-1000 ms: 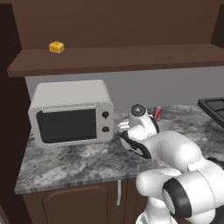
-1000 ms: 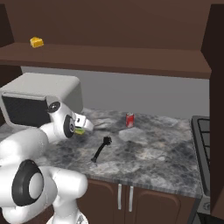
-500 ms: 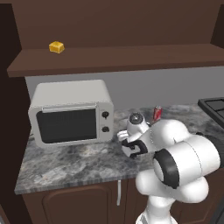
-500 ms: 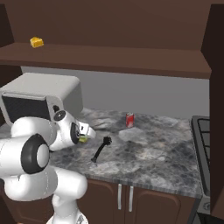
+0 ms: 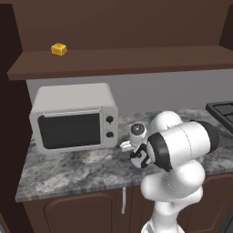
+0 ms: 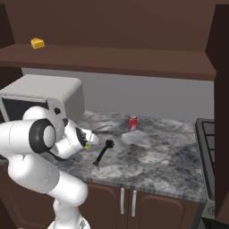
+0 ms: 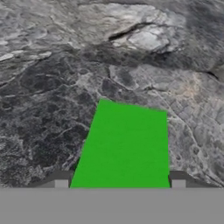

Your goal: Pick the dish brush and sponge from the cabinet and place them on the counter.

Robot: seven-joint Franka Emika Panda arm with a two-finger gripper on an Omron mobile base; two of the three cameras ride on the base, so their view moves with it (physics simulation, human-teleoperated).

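— So where is the sponge (image 7: pixel 124 146)?
— Low centre of the hand view, gripped between the gripper (image 7: pixel 119 180) tips, just above the counter (image 7: pixel 52 78), probably for setting down beside the dish brush (image 6: pixel 102 152).

The white arm is folded low in front of the base, elbow bent, wrist pointing down. The gripper (image 7: pixel 119 180) has its fingertips (image 7: pixel 61 179) spread wide (one at each side).

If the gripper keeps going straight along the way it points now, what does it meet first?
Probably the counter. In the hand view the gripper points down at the grey stone, with the sponge between its fingertips, so the sponge would likely touch down first; depth is unclear.
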